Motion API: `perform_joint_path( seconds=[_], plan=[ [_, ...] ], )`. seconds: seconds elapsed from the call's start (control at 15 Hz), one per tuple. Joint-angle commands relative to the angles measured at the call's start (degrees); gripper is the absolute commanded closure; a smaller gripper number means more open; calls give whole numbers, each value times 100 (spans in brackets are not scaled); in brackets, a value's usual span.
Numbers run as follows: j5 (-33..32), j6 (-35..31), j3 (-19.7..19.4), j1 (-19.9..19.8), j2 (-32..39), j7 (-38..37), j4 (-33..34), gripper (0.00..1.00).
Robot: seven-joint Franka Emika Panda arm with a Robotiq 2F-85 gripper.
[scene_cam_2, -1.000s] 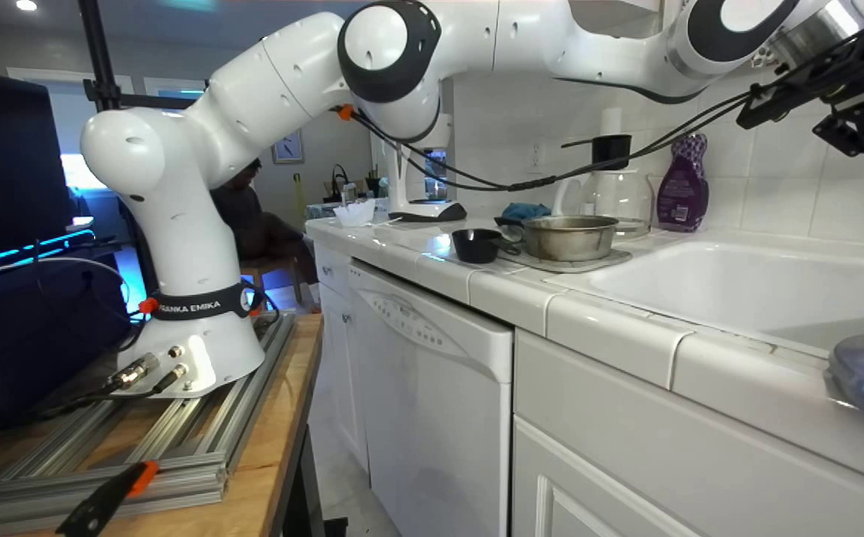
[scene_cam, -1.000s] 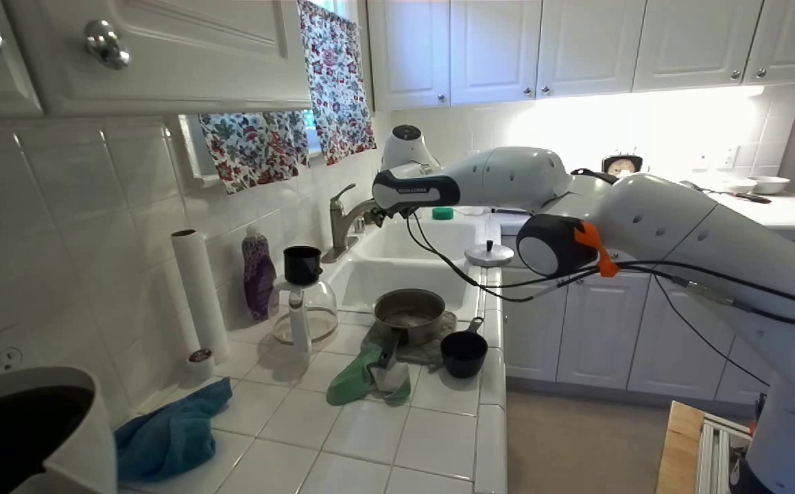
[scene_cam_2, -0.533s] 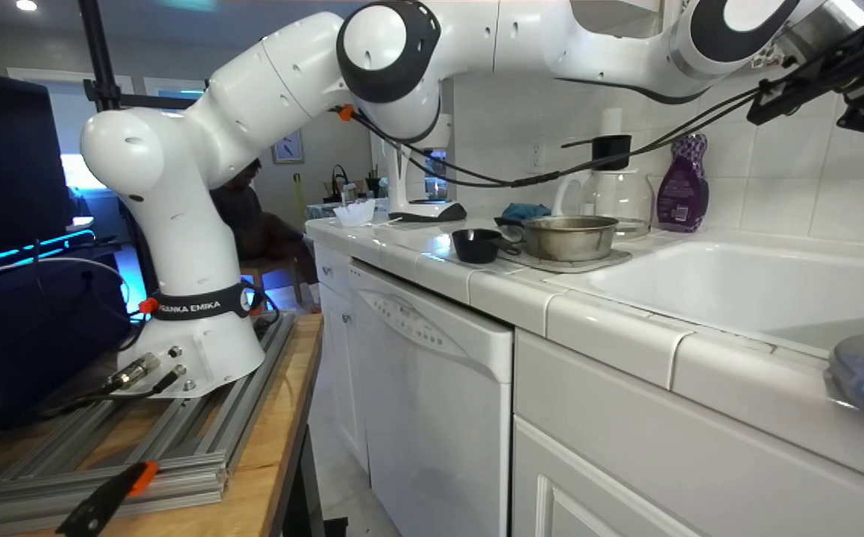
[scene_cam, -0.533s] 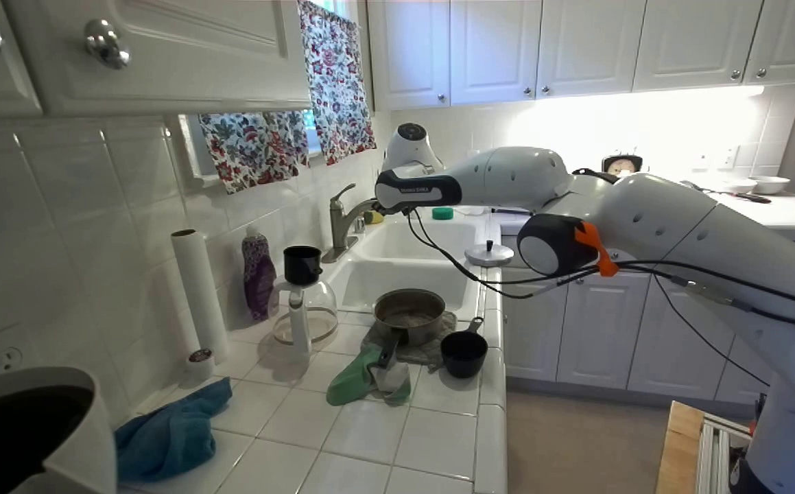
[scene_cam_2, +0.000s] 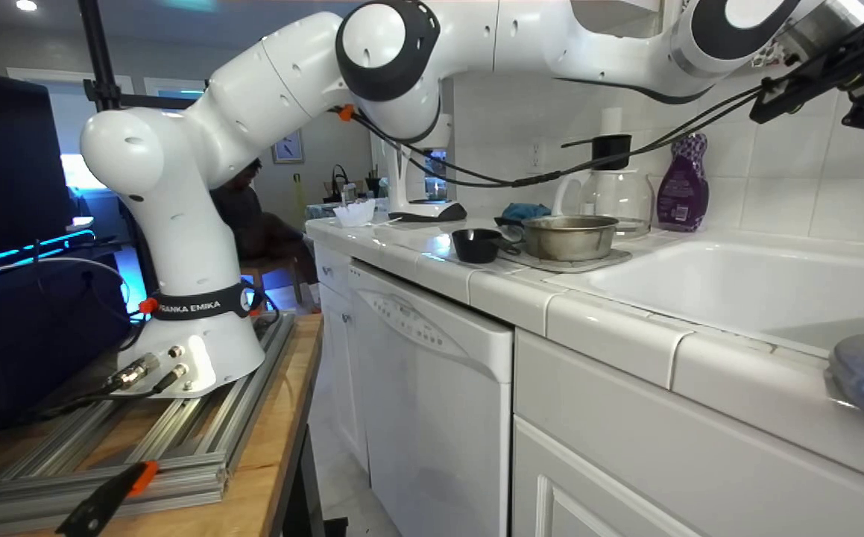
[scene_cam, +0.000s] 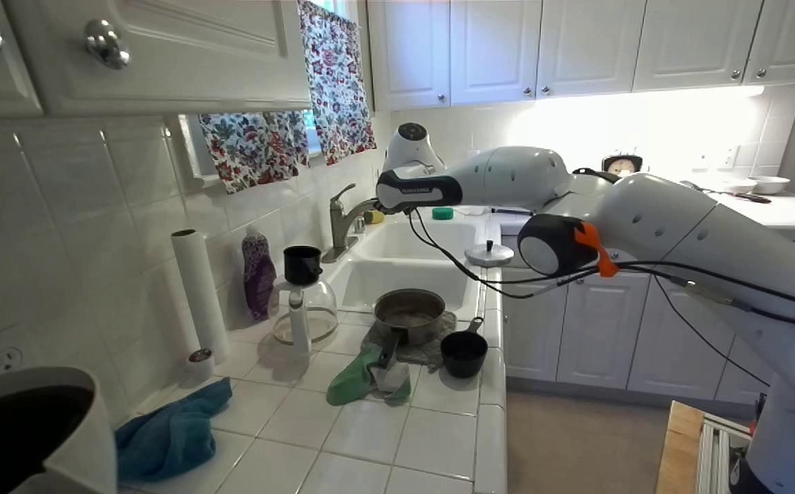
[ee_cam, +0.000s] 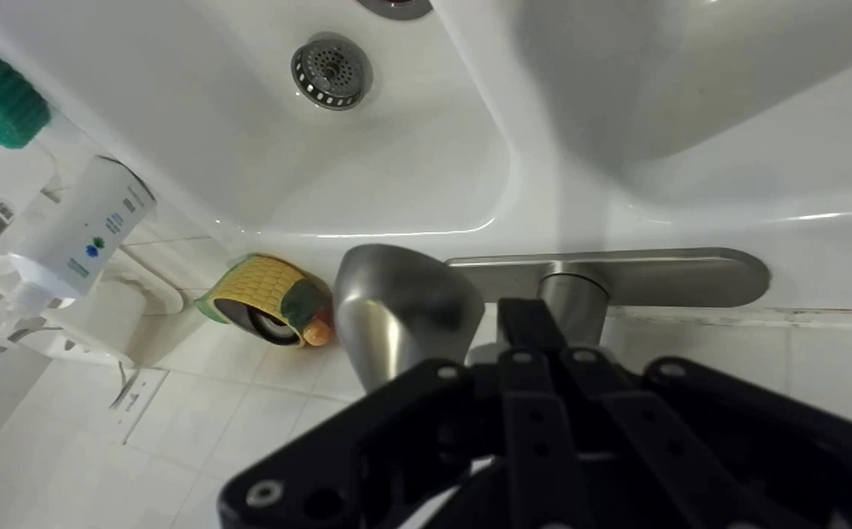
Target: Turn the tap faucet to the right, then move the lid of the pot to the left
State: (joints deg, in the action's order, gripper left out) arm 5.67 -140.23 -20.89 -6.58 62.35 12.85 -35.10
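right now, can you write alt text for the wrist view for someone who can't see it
A shut black gripper overlaps the silvery tap faucet in view, contact unclear. Higher in the picture is a white double sink with a drain strainer; at left, a yellow corn-patterned object and white bottle.

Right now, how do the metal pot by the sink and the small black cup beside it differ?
The metal pot is larger and grayish; the black cup is smaller and dark throughout. The metal pot sits on a mat, the black cup on tiles. In an exterior view, the pot's handle points toward the camera, the cup's handle away. Both stand upright and uncovered.
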Motion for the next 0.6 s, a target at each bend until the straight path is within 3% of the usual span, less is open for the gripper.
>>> perform_joint_path(
  seconds=[0.0,0.4,0.53],
  plan=[
    [-159,-212,-362,6,92,-443,75,100],
    [-321,-5,-1290,104,224,-1730,59,100],
    [-293,298,-1388,158,179,-1827,-5,100]
  ],
)
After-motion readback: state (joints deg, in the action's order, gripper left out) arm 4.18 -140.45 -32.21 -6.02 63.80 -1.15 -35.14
